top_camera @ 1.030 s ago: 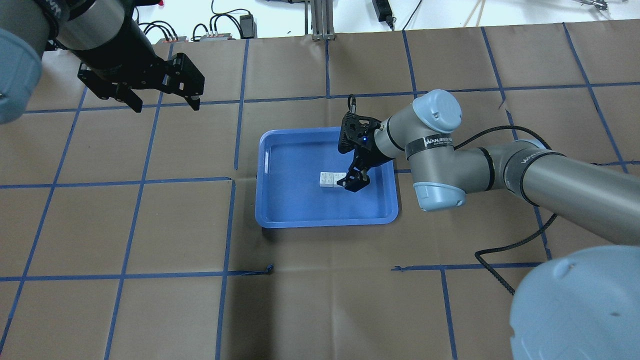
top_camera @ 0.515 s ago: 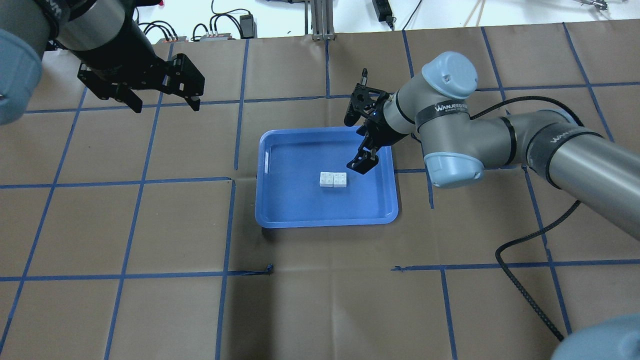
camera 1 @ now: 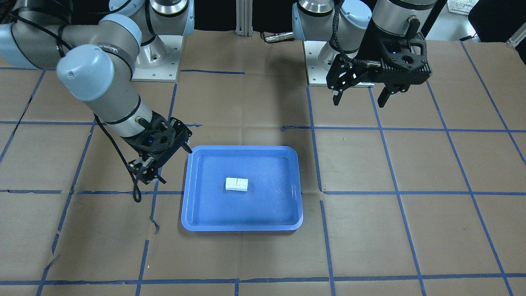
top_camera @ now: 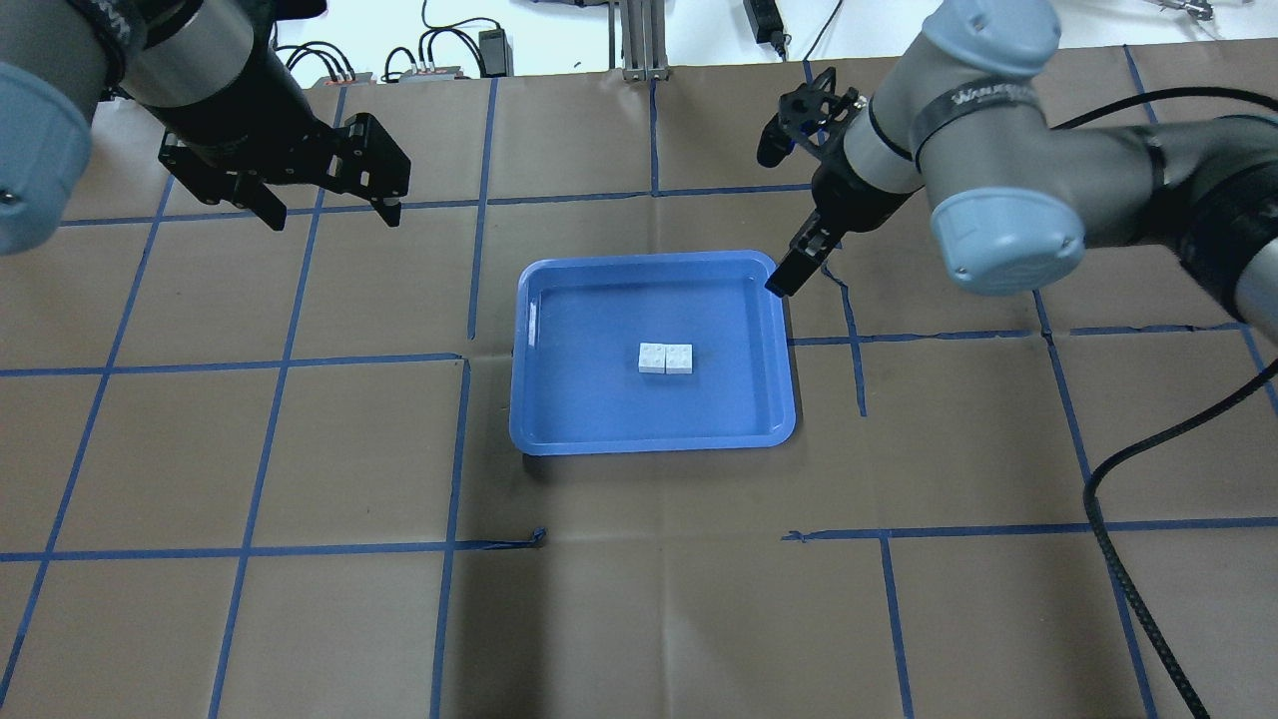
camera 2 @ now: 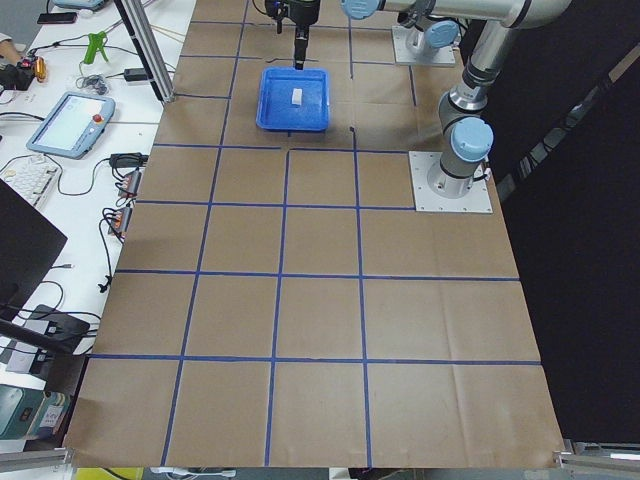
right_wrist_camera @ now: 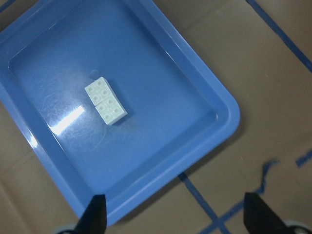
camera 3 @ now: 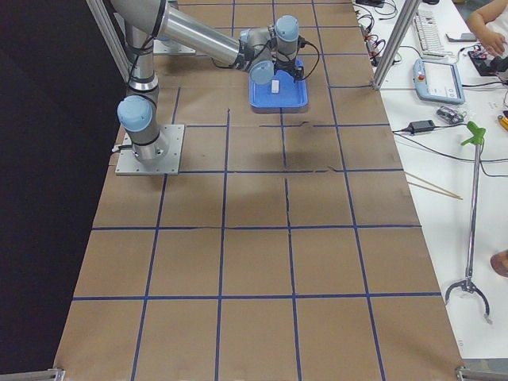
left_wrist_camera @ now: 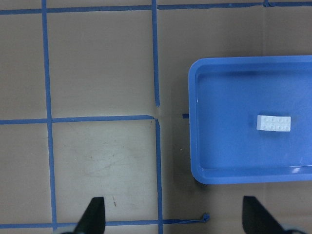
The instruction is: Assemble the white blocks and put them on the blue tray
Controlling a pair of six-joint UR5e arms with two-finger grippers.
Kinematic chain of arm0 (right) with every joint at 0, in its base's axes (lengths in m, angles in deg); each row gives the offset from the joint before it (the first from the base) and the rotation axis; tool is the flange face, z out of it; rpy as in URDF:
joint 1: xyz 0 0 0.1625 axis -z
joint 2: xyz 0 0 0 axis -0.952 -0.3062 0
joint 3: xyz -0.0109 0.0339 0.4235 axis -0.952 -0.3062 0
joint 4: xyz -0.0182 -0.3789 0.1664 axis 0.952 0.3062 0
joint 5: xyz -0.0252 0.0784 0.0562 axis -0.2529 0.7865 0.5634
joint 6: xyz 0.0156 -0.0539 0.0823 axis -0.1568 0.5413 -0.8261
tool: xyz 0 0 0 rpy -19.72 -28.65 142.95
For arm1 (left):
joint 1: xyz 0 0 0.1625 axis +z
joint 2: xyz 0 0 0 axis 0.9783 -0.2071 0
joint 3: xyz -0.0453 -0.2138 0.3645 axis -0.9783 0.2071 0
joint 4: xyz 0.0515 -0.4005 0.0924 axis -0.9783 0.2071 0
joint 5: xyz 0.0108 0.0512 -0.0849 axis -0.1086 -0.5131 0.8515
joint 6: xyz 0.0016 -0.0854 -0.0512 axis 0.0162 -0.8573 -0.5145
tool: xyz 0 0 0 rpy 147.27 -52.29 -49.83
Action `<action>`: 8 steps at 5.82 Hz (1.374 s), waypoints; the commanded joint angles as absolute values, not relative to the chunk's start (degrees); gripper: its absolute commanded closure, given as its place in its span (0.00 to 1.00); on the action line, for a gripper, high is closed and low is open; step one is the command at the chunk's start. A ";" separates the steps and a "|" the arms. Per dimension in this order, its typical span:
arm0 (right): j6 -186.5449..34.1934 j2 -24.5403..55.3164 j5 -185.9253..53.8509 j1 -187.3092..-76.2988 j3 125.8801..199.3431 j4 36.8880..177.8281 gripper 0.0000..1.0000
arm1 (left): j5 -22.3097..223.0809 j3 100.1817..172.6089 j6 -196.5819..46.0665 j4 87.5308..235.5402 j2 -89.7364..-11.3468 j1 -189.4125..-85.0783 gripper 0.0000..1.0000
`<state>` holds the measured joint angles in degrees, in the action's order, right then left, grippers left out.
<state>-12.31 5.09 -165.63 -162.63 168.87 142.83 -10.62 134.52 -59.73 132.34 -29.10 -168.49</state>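
The two white blocks (top_camera: 665, 358) sit joined side by side, studs up, near the middle of the blue tray (top_camera: 589, 409). They also show in the front view (camera 1: 237, 184), the left wrist view (left_wrist_camera: 274, 123) and the right wrist view (right_wrist_camera: 106, 101). My right gripper (top_camera: 782, 278) is open and empty. It hangs above the tray's far right corner, apart from the blocks, and also shows in the front view (camera 1: 146, 174). My left gripper (top_camera: 332, 212) is open and empty. It is held high over the table, far left of the tray (camera 1: 242, 216).
Brown paper with blue tape lines (top_camera: 469, 355) covers the table. The right arm's black cable (top_camera: 1108, 469) trails over the near right area. Cables and power bricks (top_camera: 439, 55) lie beyond the far edge. A side bench holds a teach pendant (camera 2: 70, 118).
My right gripper has risen away from the blocks, back and to the right past the tray's far right corner. The blocks stay in the tray. The left arm is still.
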 commanded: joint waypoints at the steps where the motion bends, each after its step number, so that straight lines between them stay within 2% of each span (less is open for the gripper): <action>1: -26.29 0.49 -171.48 -159.02 161.50 126.41 0.00 | -10.62 134.55 -59.74 132.27 -29.10 -168.49 0.01; 3: -51.56 -3.82 -179.05 -159.27 154.64 113.21 0.00 | -10.62 134.55 -59.74 132.27 -29.10 -168.49 0.01; 4: -62.55 -3.84 -178.80 -161.19 149.91 108.79 0.00 | -10.62 134.55 -59.74 132.27 -29.10 -168.49 0.01; 5: -68.06 -3.23 -179.23 -163.90 148.21 107.35 0.00 | -10.62 134.55 -59.74 132.18 -29.10 -168.49 0.01; 8: -69.17 -2.16 -178.80 -163.06 154.05 109.52 0.00 | -10.62 134.55 -59.74 132.18 -29.10 -168.49 0.01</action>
